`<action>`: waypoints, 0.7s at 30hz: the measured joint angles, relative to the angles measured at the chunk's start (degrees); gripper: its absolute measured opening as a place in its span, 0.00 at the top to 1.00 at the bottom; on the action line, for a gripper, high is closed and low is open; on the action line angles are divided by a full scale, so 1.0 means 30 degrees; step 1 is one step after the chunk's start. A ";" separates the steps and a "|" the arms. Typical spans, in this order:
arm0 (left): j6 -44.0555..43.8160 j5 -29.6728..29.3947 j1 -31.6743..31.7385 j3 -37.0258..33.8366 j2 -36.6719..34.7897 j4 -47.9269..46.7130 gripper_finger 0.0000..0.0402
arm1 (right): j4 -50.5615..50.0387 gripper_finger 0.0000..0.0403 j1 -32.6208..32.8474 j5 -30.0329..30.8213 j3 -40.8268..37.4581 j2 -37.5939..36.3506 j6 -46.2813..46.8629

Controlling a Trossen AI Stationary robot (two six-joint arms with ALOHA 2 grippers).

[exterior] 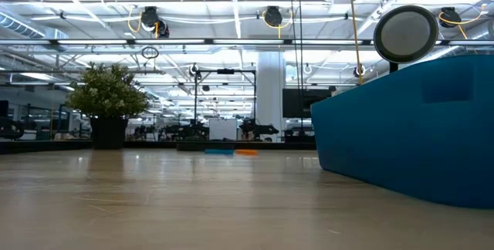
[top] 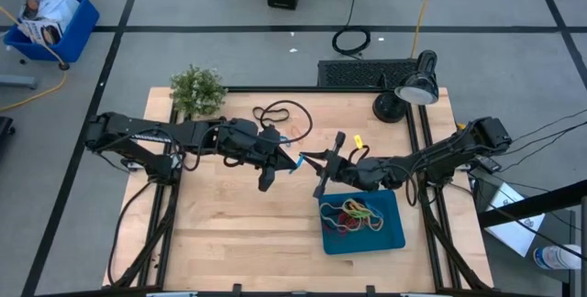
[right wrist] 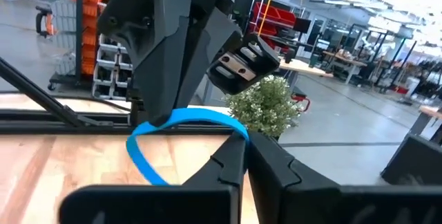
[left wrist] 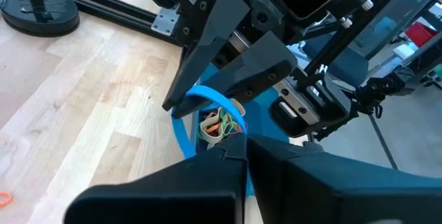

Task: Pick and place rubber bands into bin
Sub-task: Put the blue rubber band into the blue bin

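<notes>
A blue rubber band (top: 295, 162) hangs in the air between my two grippers, above the table's middle. My left gripper (top: 278, 163) is shut on one end and my right gripper (top: 323, 163) on the other. The teal bin (top: 390, 233) lies on the table just nearer than the right gripper, with a tangle of coloured rubber bands (top: 353, 213) in it. In the left wrist view that tangle (left wrist: 215, 125) shows through the blue band's loop (left wrist: 181, 137). A loose orange band (left wrist: 3, 198) lies on the wood. My left gripper pinches one end of the blue band's loop (left wrist: 237, 122) between its two shut fingertips, coming from the table's left and slanting a little downward. The band is clear of the table. It bows out as a slack open loop toward the other gripper. My right gripper pinches the opposite end of the loop (right wrist: 233, 126) between its shut fingertips, reaching roughly level from the table's right. Its fingers (left wrist: 207, 58) face my left fingers at close range. The band is off the table and curves slack between the two holds.
A black band lies at the far middle-left of the table, and a small potted plant (top: 197, 91) is at the far left. A desk lamp (top: 415, 88) stands at the far right. Bare wood lies left of the bin toward the near edge.
</notes>
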 joint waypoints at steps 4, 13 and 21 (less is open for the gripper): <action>-0.0487 0.0000 0.0000 0.0000 0.0000 0.0000 0.97 | 0.0000 0.99 0.0073 0.0000 0.0000 0.0000 0.0239; -0.0281 0.0053 0.0000 0.0007 0.0000 -0.0003 0.75 | -0.0070 0.99 0.0073 0.0000 0.0000 0.0000 0.0705; 0.0648 0.0510 0.0706 0.0034 -0.0351 -0.1403 0.61 | -0.0779 1.00 0.0594 0.0042 0.0007 -0.0698 0.0714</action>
